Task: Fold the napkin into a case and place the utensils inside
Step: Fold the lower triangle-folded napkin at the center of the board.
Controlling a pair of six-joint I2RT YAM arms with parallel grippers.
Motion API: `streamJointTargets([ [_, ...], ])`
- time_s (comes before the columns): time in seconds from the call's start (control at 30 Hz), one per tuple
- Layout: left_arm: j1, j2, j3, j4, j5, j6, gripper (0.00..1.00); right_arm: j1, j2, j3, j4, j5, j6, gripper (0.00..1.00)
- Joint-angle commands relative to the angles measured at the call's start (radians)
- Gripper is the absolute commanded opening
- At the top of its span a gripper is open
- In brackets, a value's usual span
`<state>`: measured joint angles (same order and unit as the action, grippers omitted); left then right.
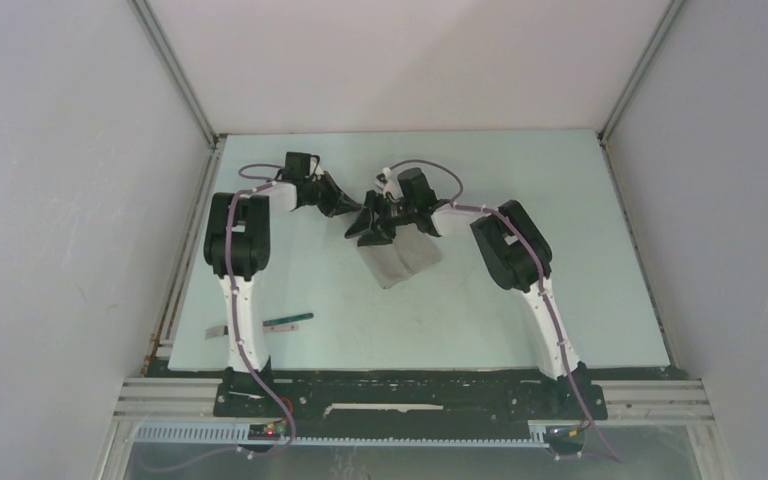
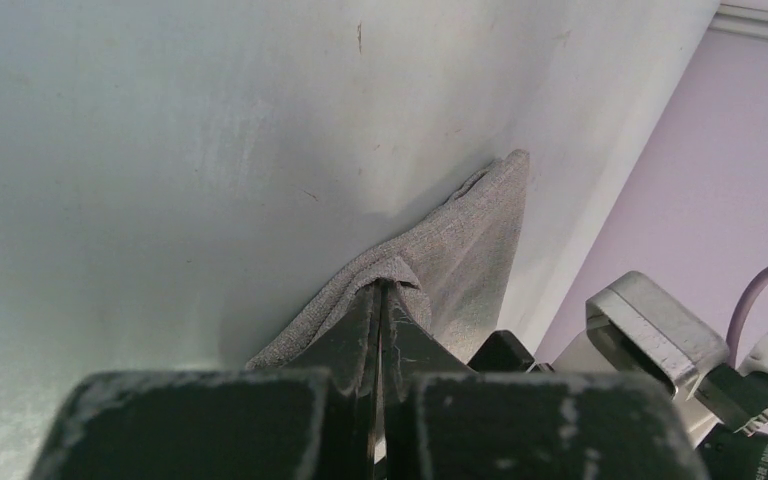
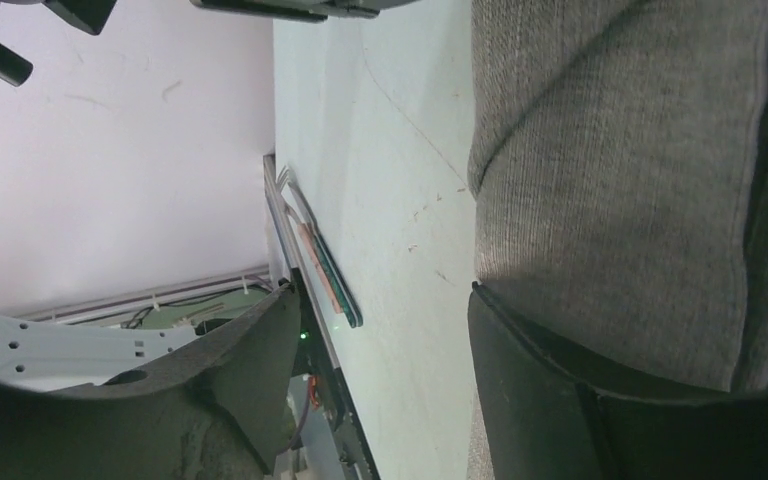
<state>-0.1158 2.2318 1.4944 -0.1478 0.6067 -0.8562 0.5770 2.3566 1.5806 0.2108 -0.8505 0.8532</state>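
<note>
Two arms meet over the napkin (image 1: 400, 262) at mid-bench. The left fingers (image 2: 352, 340) are pinched tight on a raised fold of the grey cloth, while the right fingers (image 3: 545, 400) are spread wide, bare bench showing between them and the cloth lying against one of them. The napkin sits just on the near side of both sets of fingers. It is partly folded, its long axis running from the fingers towards the arms' bases at a slight slant, and is not yet the narrow case the task calls for. Which edge the left arm holds is hard to tell from above, where the two wrists crowd the far end of the cloth. The utensils (image 3: 325, 275) — a silver fork (image 1: 218, 331) and a green-handled piece (image 1: 288, 321) — lie well apart from the cloth at the near-left of the bench (image 1: 560, 300), just beside the left arm's base, so the left arm is nearer to them. The bench is a pale, lightly scuffed sheet, walled on three sides by plain white panels (image 1: 60, 200).
</note>
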Motion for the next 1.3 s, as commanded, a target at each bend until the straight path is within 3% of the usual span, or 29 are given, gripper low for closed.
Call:
streamJointTargets([
  [0.0, -0.009, 0.006, 0.024, 0.001, 0.007, 0.007, 0.01, -0.011, 0.047, 0.080, -0.063, -0.044, -0.051, 0.72],
  [0.27, -0.009, 0.022, 0.026, 0.001, 0.011, 0.003, 0.01, -0.012, 0.001, -0.034, -0.125, -0.078, -0.142, 0.85],
  [0.53, -0.009, 0.033, 0.029, 0.001, 0.009, 0.002, 0.01, -0.007, -0.105, -0.169, -0.129, -0.169, -0.210, 0.87],
  [0.97, -0.008, 0.028, 0.023, 0.001, 0.008, 0.003, 0.00, 0.023, -0.096, -0.071, -0.127, -0.203, -0.189, 0.87],
  [1.27, -0.009, 0.032, 0.024, 0.002, 0.014, -0.002, 0.00, 0.036, -0.140, -0.242, -0.081, -0.193, -0.201, 0.90],
])
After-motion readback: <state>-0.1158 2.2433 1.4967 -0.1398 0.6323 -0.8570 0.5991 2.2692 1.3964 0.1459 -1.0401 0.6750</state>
